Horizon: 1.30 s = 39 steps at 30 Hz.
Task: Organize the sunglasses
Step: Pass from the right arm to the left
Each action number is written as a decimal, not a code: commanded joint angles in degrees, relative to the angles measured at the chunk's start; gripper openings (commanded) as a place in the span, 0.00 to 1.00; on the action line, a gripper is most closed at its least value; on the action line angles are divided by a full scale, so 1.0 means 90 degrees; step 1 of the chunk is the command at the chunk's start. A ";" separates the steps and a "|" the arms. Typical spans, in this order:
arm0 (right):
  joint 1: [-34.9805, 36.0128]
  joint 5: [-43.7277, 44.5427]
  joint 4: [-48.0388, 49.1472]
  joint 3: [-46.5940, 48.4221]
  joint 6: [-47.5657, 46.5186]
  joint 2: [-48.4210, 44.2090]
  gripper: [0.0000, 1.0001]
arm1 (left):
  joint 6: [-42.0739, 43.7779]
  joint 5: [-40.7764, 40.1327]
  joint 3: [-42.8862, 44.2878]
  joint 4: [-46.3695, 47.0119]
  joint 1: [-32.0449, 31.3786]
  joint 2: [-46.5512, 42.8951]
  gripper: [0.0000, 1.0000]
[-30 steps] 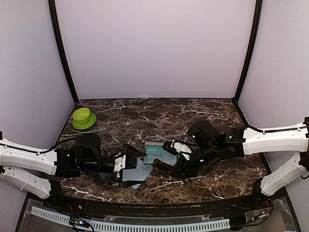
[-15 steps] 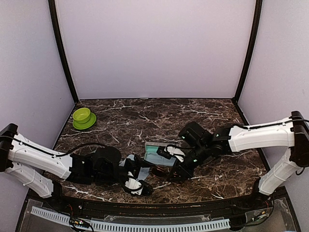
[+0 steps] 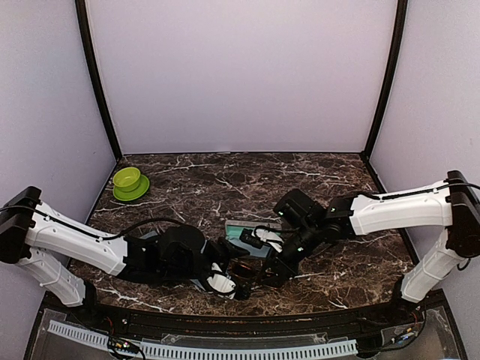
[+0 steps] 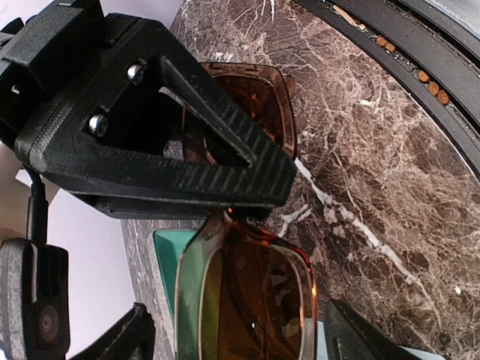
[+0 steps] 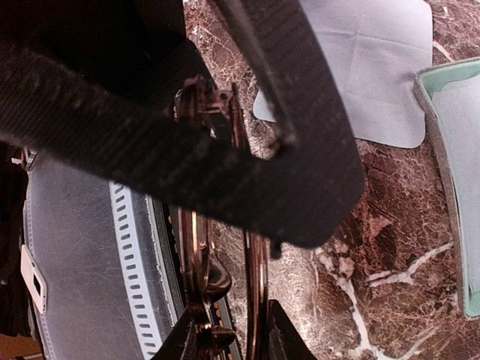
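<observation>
**Midway: sunglasses in hand, case not yet filled**

Clearly the job is only partly done. The sunglasses (image 3: 242, 268) are off in the grip of the right gripper (image 3: 268, 271), at the near middle of the table (image 3: 322, 172), just on the near side of the open grey case (image 3: 241, 234). The case's teal lining shows bare where it can be seen, so nothing appears stowed in it. A pale cloth (image 5: 367, 67) lies flat on the marble beside the case. By my reading, what is left is to get the glasses into the case.

Both arms reach low and inward from the two sides, their wrists meeting over the near centre. The right pincer is clamped on the sunglasses at the bridge, seen plainly from the left wrist. The left gripper (image 3: 231, 285) stands open, its fingers straddling one brown lens with a gap showing on at least one side; it does not grip yet. A green bowl (image 3: 129, 182) sits well apart at the far left.
</observation>
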 commanded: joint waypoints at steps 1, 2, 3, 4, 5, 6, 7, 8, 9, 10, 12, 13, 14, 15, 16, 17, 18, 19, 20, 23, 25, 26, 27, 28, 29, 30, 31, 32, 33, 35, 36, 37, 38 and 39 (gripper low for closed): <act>-0.0017 -0.0129 0.0282 0.0105 -0.0023 0.0063 0.24 | 0.0110 -0.0032 0.0165 -0.0007 -0.0111 0.0022 0.78; -0.0017 -0.0132 0.0301 0.0091 -0.0014 0.0068 0.24 | 0.0128 -0.0076 0.0163 -0.0002 -0.0125 0.0032 0.76; -0.0017 -0.0127 0.0312 0.0086 -0.0007 0.0067 0.24 | 0.0144 -0.0111 0.0154 0.0017 -0.0140 0.0026 0.75; -0.0017 -0.0121 0.0328 0.0078 0.0000 0.0077 0.24 | 0.0133 -0.0131 0.0142 0.0040 -0.0155 0.0010 0.74; -0.0014 -0.0106 0.0328 0.0075 -0.0003 0.0082 0.24 | 0.0128 -0.0116 0.0143 0.0047 -0.0171 -0.0017 0.73; -0.0017 -0.0080 0.0327 0.0075 -0.0002 0.0091 0.24 | 0.0118 -0.0089 0.0139 0.0038 -0.0173 -0.0033 0.71; -0.0017 -0.0053 0.0325 0.0067 -0.0004 0.0092 0.24 | 0.0115 -0.0065 0.0138 0.0017 -0.0187 -0.0051 0.70; -0.0017 -0.0050 0.0337 0.0057 -0.0001 0.0084 0.23 | 0.0109 -0.0051 0.0129 0.0026 -0.0200 -0.0061 0.69; -0.0017 -0.0048 0.0349 0.0047 0.0006 0.0080 0.23 | 0.0107 -0.0061 0.0117 0.0044 -0.0204 -0.0064 0.69; -0.0017 -0.0058 0.0351 0.0048 0.0004 0.0082 0.23 | 0.0113 -0.0087 0.0108 0.0047 -0.0213 -0.0059 0.68; -0.0017 -0.0060 0.0359 0.0036 0.0012 0.0091 0.23 | 0.0115 -0.0133 0.0095 0.0094 -0.0229 -0.0050 0.66; -0.0022 -0.0062 0.0362 0.0027 0.0009 0.0097 0.23 | 0.0124 -0.0137 0.0090 0.0113 -0.0236 -0.0038 0.65; -0.0024 -0.0058 0.0364 0.0022 0.0017 0.0102 0.23 | 0.0120 -0.0144 0.0085 0.0133 -0.0231 -0.0035 0.64; -0.0018 -0.0061 0.0363 0.0024 0.0020 0.0102 0.23 | 0.0108 -0.0140 0.0085 0.0148 -0.0236 -0.0037 0.62; -0.0018 -0.0064 0.0376 0.0013 0.0018 0.0102 0.23 | 0.0102 -0.0143 0.0085 0.0154 -0.0239 -0.0035 0.61; -0.0017 -0.0064 0.0375 0.0010 0.0023 0.0102 0.23 | 0.0106 -0.0145 0.0085 0.0159 -0.0248 -0.0028 0.60; -0.0017 -0.0058 0.0368 0.0010 0.0027 0.0095 0.23 | 0.0112 -0.0160 0.0085 0.0164 -0.0255 -0.0029 0.59; -0.0017 -0.0056 0.0365 0.0009 0.0035 0.0093 0.23 | 0.0110 -0.0177 0.0076 0.0194 -0.0251 -0.0026 0.58; -0.0024 -0.0051 0.0368 0.0007 0.0031 0.0090 0.23 | 0.0127 -0.0197 0.0070 0.0210 -0.0260 -0.0016 0.56; -0.0020 -0.0053 0.0379 0.0021 0.0039 0.0097 0.23 | 0.0155 -0.0234 0.0032 0.0291 -0.0260 -0.0006 0.54; -0.0022 -0.0049 0.0375 0.0017 0.0047 0.0109 0.24 | 0.0156 -0.0239 0.0010 0.0330 -0.0262 0.0003 0.53; -0.0019 -0.0041 0.0378 0.0019 0.0052 0.0107 0.24 | 0.0156 -0.0239 0.0000 0.0347 -0.0258 -0.0003 0.52; -0.0023 -0.0039 0.0376 0.0018 0.0048 0.0111 0.24 | 0.0154 -0.0258 -0.0010 0.0379 -0.0270 -0.0005 0.51; -0.0022 -0.0053 0.0376 0.0017 0.0047 0.0117 0.25 | 0.0155 -0.0270 -0.0012 0.0392 -0.0271 -0.0006 0.50; -0.0023 -0.0059 0.0377 0.0016 0.0047 0.0121 0.25 | 0.0156 -0.0269 -0.0013 0.0392 -0.0274 -0.0006 0.50; -0.0018 -0.0058 0.0376 0.0016 0.0056 0.0122 0.25 | 0.0156 -0.0274 -0.0013 0.0396 -0.0275 -0.0006 0.49; -0.0022 -0.0052 0.0369 0.0016 0.0057 0.0113 0.25 | 0.0160 -0.0275 -0.0013 0.0388 -0.0267 -0.0013 0.48; -0.0025 -0.0051 0.0362 0.0016 0.0057 0.0112 0.25 | 0.0165 -0.0268 -0.0013 0.0385 -0.0270 -0.0015 0.48; -0.0026 -0.0054 0.0357 0.0016 0.0058 0.0112 0.26 | 0.0164 -0.0274 -0.0013 0.0389 -0.0272 -0.0018 0.47; -0.0019 -0.0042 0.0363 0.0020 0.0069 0.0112 0.27 | 0.0156 -0.0267 -0.0013 0.0384 -0.0267 -0.0015 0.46; -0.0018 -0.0044 0.0368 0.0018 0.0076 0.0112 0.29 | 0.0148 -0.0274 -0.0013 0.0384 -0.0273 -0.0015 0.46; -0.0022 -0.0043 0.0375 0.0019 0.0081 0.0121 0.30 | 0.0141 -0.0272 -0.0013 0.0386 -0.0275 -0.0015 0.45; -0.0018 -0.0023 0.0375 0.0012 0.0093 0.0117 0.32 | 0.0132 -0.0276 -0.0013 0.0384 -0.0275 -0.0029 0.45; -0.0026 -0.0009 0.0373 0.0007 0.0104 0.0117 0.34 | 0.0127 -0.0292 -0.0013 0.0377 -0.0269 -0.0026 0.44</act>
